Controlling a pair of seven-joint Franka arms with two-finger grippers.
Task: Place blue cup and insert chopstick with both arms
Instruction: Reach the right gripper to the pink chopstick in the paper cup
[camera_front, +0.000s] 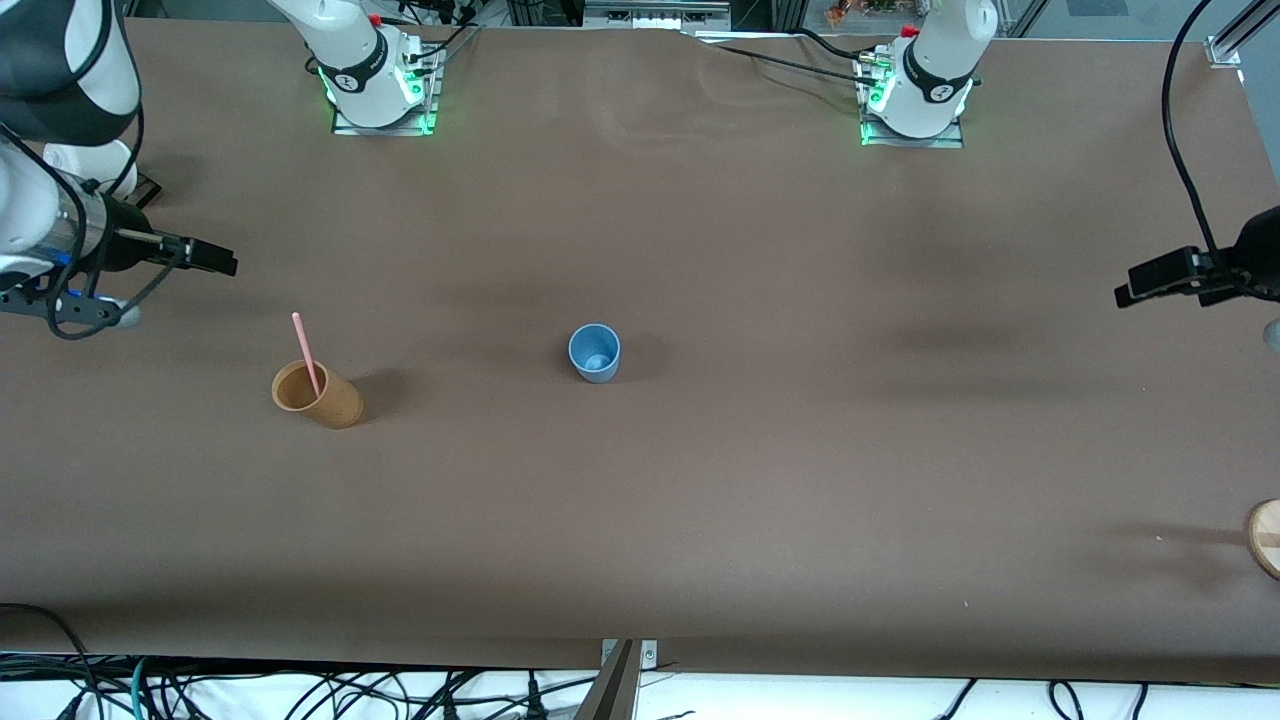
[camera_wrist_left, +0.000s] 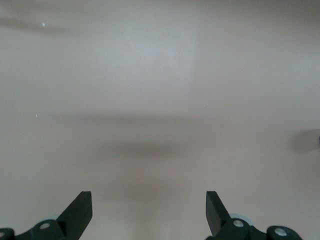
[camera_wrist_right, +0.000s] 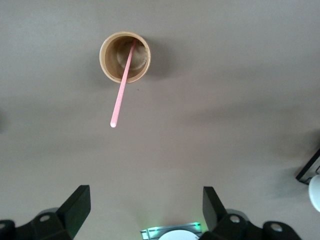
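Brown table: blue cup upright mid-table, untouched. Chopstick leaning in tan cup toward right arm's end. Left gripper, right gripper spread wide, empty. Everything left.

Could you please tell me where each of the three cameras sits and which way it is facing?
Front view: high across the table, facing both arm bases; left end effector, right end effector, blue cup.
Left wrist view: on the left wrist, looking down at bare table; open fingers.
Right wrist view: looking down on tan cup holding the chopstick; front view shares both.
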